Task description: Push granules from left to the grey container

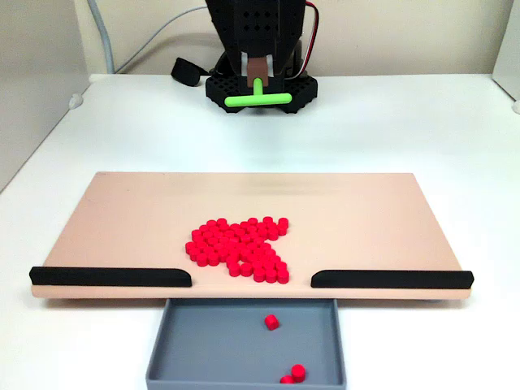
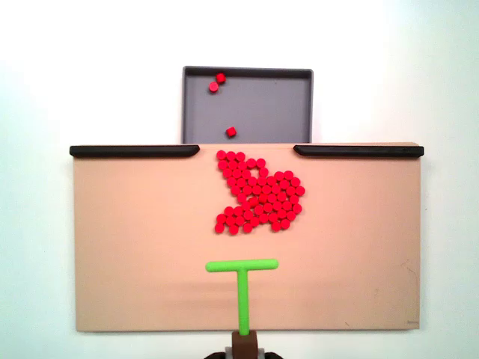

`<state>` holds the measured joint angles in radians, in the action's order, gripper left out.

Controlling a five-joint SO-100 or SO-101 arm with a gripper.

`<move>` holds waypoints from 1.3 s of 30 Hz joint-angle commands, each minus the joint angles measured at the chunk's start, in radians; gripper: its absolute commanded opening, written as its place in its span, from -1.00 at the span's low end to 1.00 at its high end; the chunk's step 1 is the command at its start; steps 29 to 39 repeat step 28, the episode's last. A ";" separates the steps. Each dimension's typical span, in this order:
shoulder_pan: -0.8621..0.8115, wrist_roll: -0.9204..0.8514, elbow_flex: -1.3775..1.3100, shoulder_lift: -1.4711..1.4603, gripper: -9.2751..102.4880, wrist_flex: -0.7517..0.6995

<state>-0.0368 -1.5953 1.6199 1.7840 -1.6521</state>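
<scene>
The jaws seem clamped on the green pusher [image 2: 242,278]. Granules [image 2: 260,197], light and easily rolling, lie near the board's [image 2: 135,247] edge gap before the grey container [image 2: 269,112]; push, never grasp.

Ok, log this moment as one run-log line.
granules: clustered mid-board by the gap | grey container: three pellets inside | green T-shaped pusher: behind the cluster, apart from it | claw: closed on the pusher
</scene>
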 commanded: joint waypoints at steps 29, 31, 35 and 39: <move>-0.057 0.054 -0.021 -0.063 -0.84 0.005; -0.057 0.054 -0.021 -0.063 -0.84 0.005; -0.057 0.054 -0.021 -0.063 -0.84 0.005; -0.057 0.054 -0.021 -0.063 -0.84 0.005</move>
